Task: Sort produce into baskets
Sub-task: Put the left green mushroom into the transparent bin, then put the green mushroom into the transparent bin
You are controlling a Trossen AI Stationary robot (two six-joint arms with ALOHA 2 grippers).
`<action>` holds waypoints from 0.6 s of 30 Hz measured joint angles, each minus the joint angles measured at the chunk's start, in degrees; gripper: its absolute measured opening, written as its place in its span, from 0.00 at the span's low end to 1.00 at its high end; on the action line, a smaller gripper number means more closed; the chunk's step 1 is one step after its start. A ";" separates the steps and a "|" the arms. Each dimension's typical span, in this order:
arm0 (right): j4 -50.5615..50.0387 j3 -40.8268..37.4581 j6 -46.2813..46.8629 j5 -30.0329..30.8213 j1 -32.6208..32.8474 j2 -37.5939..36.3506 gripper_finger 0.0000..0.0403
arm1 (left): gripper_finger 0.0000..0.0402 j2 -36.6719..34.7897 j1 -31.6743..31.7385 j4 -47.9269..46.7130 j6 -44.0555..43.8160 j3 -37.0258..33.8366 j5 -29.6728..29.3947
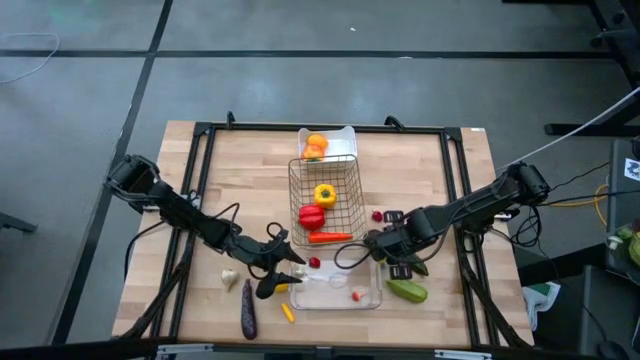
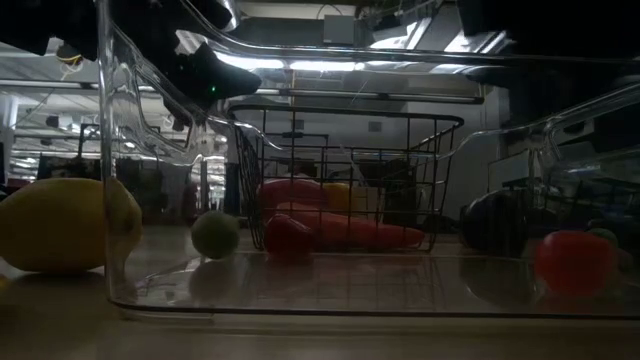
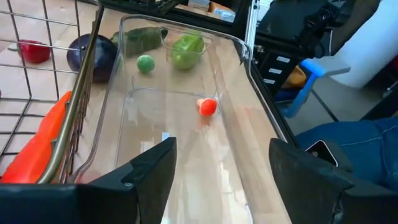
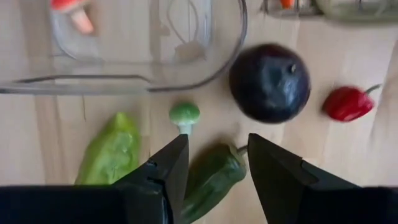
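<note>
Produce is lying scattered across the lower middle of the high view's counter (image 1: 450, 200), partly sorted: peppers and a carrot (image 1: 330, 237) are sitting in the wire basket (image 1: 325, 200), orange pieces in the white tray (image 1: 345, 135), and a radish (image 3: 208, 106) in the clear tray (image 1: 335, 290).

The pieces are judged light, stiff and smooth-skinned, so slipping is likely; long ones are best taken across the middle, round ones at their widest part.

The dark eggplant (image 4: 270, 82), a long green pepper (image 4: 211, 177), a light green pepper (image 4: 112, 155), a small red pepper (image 4: 348, 102) and a tiny green ball (image 4: 185, 114) are lying crowded beside the clear tray, whose wall is hindering approach.

The right gripper (image 4: 214, 165) is hovering over the long green pepper, jaws parted and empty. The left gripper (image 3: 221, 165) is being held over the clear tray, jaws released, holding nothing.
</note>
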 joint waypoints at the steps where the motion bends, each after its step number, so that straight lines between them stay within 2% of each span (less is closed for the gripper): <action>1: 0.27 -0.69 0.61 -0.25 0.00 0.00 0.41 | 0.62 0.00 0.00 0.00 -0.02 0.00 -0.02; 12: 7.74 -7.38 2.55 -1.85 2.83 0.00 0.41 | 0.63 0.00 0.00 -0.15 -0.04 0.00 -0.02; 18: 11.58 -10.89 6.27 3.26 6.55 0.00 0.41 | 0.63 0.00 0.00 -0.20 -0.04 0.00 -0.01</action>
